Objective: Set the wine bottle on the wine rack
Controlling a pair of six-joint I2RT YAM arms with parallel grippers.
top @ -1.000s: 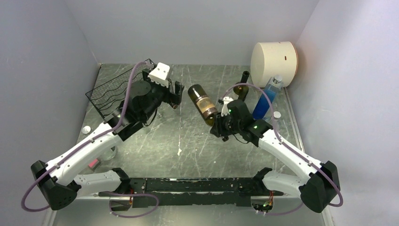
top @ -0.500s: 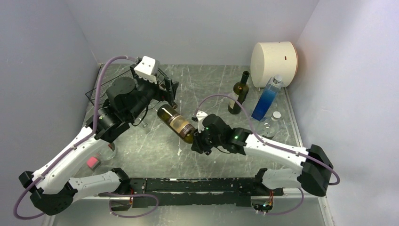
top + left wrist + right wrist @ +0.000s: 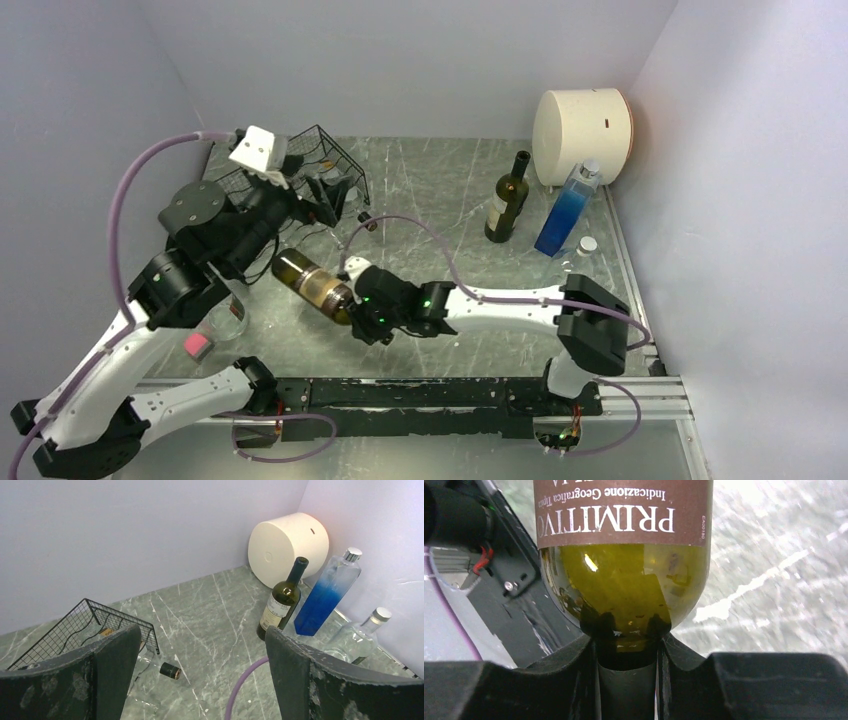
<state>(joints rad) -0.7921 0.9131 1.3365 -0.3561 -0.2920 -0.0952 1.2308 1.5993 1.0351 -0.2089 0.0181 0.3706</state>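
Note:
My right gripper [image 3: 366,312] is shut on the neck of an olive-green wine bottle [image 3: 313,285] with a brown label. It holds the bottle about level over the left-middle of the table, base pointing up-left. In the right wrist view the fingers [image 3: 574,680] clamp the neck below the bottle's shoulder [image 3: 624,575]. The black wire-mesh wine rack [image 3: 322,158] stands at the back left and also shows in the left wrist view [image 3: 82,625]. My left gripper [image 3: 325,203] is open and empty beside the rack, above the bottle's base; its fingers [image 3: 105,675] stand wide apart.
A clear bottle with a dark cap [image 3: 169,670] lies by the rack. A second wine bottle [image 3: 506,198], a blue bottle [image 3: 565,215], a clear bottle [image 3: 579,252] and a white cylinder [image 3: 582,122] stand at the back right. A pink item [image 3: 197,346] lies at the near left.
My right gripper has carried the wine bottle left and nearer, from the table's middle to the left-middle. My left arm has risen and shifted a little left, still partly hiding the rack.

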